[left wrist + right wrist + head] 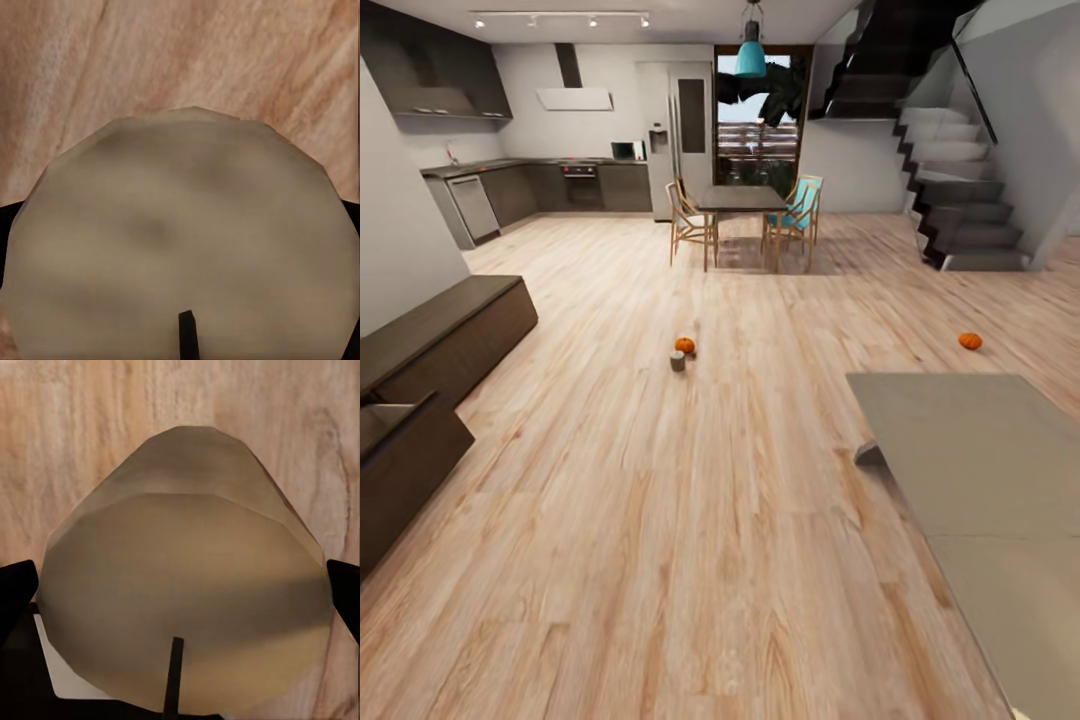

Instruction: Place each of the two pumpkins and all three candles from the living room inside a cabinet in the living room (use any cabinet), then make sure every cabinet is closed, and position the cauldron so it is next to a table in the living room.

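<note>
The left end effector (187, 330) is closed around a squat grey-beige candle (184, 236) with a black wick, and its dark fingers (9, 214) peek out at the candle's sides, over the light wood plank floor (150, 52). The right end effector (180, 607) grips a second grey-beige candle (187, 577), with a dark finger (15, 592) pressed on each side of it. From the head view, a small bright-orange ribbed pumpkin (685, 345) sits on the floor in the middle of the room, and a third little grey candle (677, 362) stands just beside it, on the near side. Another orange pumpkin (970, 341) lies far off toward the right, near the grey stairs (960, 210). The long low dark-brown wood cabinet (430, 350) runs along the left wall, and its near part looks pulled open. A flat grey table (980, 480) is at the right. Far back are a dark dining table (740, 198) with wooden chairs (690, 225).
</note>
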`<state>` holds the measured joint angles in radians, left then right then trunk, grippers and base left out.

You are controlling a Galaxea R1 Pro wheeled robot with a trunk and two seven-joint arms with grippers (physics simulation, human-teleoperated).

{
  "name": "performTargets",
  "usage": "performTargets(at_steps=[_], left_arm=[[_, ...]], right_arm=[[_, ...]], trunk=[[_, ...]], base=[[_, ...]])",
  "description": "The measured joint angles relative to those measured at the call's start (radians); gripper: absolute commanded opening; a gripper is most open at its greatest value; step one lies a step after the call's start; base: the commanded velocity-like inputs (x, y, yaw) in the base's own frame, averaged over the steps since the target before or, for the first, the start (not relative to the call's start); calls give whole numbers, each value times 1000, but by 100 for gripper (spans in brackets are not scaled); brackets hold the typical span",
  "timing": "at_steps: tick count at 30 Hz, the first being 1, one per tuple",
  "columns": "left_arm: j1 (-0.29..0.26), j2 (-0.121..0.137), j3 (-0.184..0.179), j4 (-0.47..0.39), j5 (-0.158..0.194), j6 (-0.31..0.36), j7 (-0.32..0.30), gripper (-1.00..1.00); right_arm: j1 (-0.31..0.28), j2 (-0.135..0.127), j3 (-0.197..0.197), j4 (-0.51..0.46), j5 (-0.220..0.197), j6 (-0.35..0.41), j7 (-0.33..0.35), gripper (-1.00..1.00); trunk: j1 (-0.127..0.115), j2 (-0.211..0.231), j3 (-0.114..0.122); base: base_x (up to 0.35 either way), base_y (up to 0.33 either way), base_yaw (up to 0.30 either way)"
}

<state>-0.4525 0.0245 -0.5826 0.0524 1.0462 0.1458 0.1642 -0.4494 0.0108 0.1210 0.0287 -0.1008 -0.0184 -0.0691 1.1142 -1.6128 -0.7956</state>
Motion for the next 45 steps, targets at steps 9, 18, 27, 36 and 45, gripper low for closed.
performTargets(at_steps=[9,18,27,36,45], left_arm=[[0,0,0,0,0,0,-1,-100],[0,0,0,1,0,0,-1,-100],[0,0,0,0,0,0,-1,-100],[0,0,0,1,0,0,-1,-100],[0,0,0,1,0,0,-1,-100]], right_arm=[[0,0,0,-1,1,0,0,-100],[0,0,0,-1,1,0,0,-100],[0,0,0,0,1,0,0,-100],[0,1,0,1,1,0,0,-100],[0,1,0,1,1,0,0,-100]], trunk=[[0,0,-2],[0,0,-3],[0,0,-3],[0,0,-5],[0,0,-15]], base=[[330,0,113],[332,0,2],[331,0,0],[331,0,58],[331,0,160]])
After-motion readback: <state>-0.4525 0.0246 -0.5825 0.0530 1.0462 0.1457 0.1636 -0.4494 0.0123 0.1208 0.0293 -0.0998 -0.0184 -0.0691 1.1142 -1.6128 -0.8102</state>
